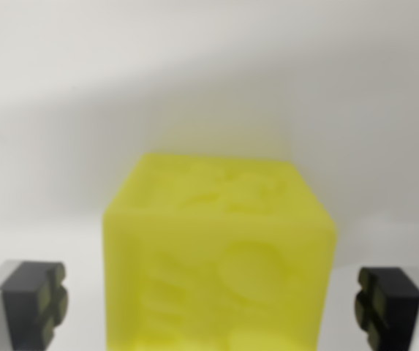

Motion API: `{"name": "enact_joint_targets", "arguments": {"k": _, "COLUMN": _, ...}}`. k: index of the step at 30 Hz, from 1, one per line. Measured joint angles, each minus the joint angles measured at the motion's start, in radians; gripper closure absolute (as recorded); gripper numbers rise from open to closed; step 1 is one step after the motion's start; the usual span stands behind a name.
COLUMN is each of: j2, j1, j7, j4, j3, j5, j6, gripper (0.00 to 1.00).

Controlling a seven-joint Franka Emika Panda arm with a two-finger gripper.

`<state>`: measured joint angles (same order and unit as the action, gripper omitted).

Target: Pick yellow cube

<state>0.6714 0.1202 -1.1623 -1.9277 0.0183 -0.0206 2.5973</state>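
End effector (209,303) is sitting wide apart, straddling your yellow cube (220,256) on the tabletop (209,73); it's looking rigid, light, slick plastic, so squeeze its flat side faces.

Plain white surface (209,66) fills whole view, blurred. Soft grey shadow band crosses it diagonally, darker toward wrist view's left.

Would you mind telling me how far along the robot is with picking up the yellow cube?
Done: the approach. The yellow cube sits centred between the two pads of the gripper, one pad at the wrist view's left, the other at its right. In hand: the grasp itself; the jaws are open, with clear gaps on both sides of the cube. Left: closing on the cube and lifting it off the white surface.
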Motion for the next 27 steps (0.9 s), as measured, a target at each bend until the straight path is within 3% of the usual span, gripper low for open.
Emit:
{"name": "enact_joint_targets", "arguments": {"k": 8, "j2": 0.042, "j1": 0.001, "j7": -0.002, "j4": 0.016, "j3": 0.000, "j5": -0.003, "j6": 0.026, "gripper": 0.00}}
{"name": "enact_joint_targets", "arguments": {"k": 19, "j2": 0.046, "j1": 0.002, "j7": -0.004, "j4": 0.018, "j3": 0.000, "j5": -0.003, "j6": 0.028, "gripper": 0.00}}
{"name": "enact_joint_targets", "arguments": {"k": 20, "j2": 0.046, "j1": 0.002, "j7": -0.004, "j4": 0.018, "j3": 0.000, "j5": -0.003, "j6": 0.028, "gripper": 1.00}}
{"name": "enact_joint_targets", "arguments": {"k": 27, "j2": 0.026, "j1": 0.002, "j7": -0.004, "j4": 0.011, "j3": 0.000, "j5": -0.003, "j6": 0.015, "gripper": 1.00}}
